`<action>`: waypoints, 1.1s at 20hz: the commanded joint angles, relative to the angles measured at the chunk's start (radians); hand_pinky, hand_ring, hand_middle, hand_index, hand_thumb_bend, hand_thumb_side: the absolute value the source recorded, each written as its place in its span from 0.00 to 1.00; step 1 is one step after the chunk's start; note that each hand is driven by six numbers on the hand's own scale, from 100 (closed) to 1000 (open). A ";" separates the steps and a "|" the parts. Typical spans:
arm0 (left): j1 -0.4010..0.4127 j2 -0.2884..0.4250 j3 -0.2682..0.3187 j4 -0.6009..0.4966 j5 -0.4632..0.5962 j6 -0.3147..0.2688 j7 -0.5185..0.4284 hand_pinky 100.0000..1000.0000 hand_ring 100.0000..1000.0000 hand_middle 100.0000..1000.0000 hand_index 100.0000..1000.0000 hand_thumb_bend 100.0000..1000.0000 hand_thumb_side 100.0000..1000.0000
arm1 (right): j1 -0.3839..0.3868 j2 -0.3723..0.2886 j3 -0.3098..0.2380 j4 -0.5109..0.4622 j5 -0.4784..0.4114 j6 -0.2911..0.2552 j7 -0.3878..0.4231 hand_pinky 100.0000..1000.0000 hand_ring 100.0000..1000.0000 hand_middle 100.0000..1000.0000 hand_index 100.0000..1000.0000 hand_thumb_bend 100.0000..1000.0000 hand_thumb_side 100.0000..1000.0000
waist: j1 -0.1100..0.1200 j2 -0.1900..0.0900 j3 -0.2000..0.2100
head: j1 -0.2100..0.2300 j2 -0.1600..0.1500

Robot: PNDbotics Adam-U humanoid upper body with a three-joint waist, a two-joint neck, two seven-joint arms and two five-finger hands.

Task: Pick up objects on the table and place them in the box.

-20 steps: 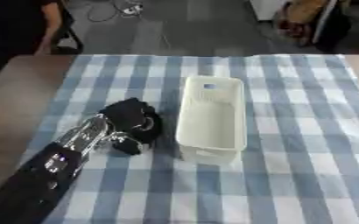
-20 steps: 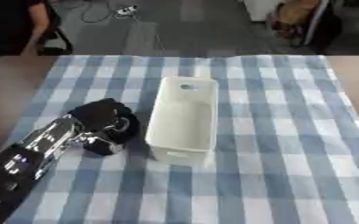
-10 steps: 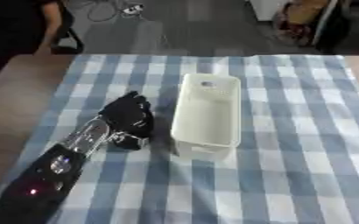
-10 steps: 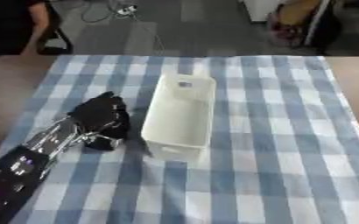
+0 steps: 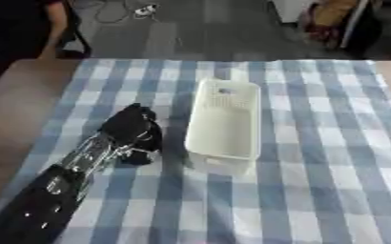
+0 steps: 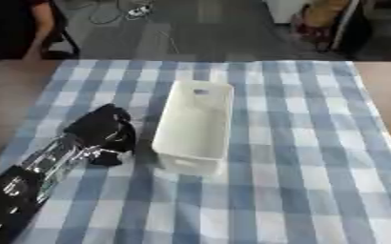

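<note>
A table is covered by a blue-and-white checked cloth, with bare brown wood left showing along the left edge and at the far right corner. A long white box is set near the middle of the cloth, its length running from the near side toward the far side and its open top turned up. Its walls are plain, a slot handle is cut into the near end, and a small dark mark is seen on the inside of the far end. Nothing else can be made out inside it.

The left arm is brought in from the near left corner — black at the forearm, silver at the wrist. The left hand is held over the cloth just left of the box, near the box's near half, with a narrow strip of cloth left between the two. Its fingers are curled downward and bunched together; whether anything is pinched beneath them cannot be told, since the underside is hidden by the back of the hand. No loose object is seen on the cloth.

The right hand is not shown in either view.
</note>
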 commanded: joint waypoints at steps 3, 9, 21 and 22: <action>0.022 0.031 0.060 -0.090 0.149 0.083 0.001 0.93 0.90 0.86 0.22 0.00 0.22 | -0.004 -0.009 -0.012 -0.008 -0.002 0.000 -0.003 0.94 0.93 0.92 0.99 0.00 0.57 | -0.002 -0.008 0.002 | -0.003 -0.015; 0.075 -0.004 0.157 -0.145 0.425 0.199 0.063 0.87 0.87 0.91 0.21 0.00 0.27 | -0.002 -0.007 -0.015 -0.008 -0.001 0.001 -0.006 0.94 0.93 0.92 0.99 0.00 0.57 | -0.003 -0.006 0.006 | -0.010 -0.018; 0.109 -0.076 0.271 -0.250 0.746 0.273 0.224 0.82 0.85 0.95 0.18 0.00 0.31 | 0.002 -0.006 -0.019 -0.008 0.000 0.002 -0.011 0.94 0.93 0.92 0.99 0.00 0.57 | -0.005 -0.007 0.014 | -0.019 -0.028; 0.107 -0.078 0.273 -0.255 0.753 0.275 0.230 0.82 0.85 0.95 0.18 0.00 0.30 | 0.002 -0.005 -0.019 -0.007 0.000 0.002 -0.011 0.94 0.93 0.92 0.99 0.00 0.57 | -0.005 -0.007 0.014 | -0.019 -0.028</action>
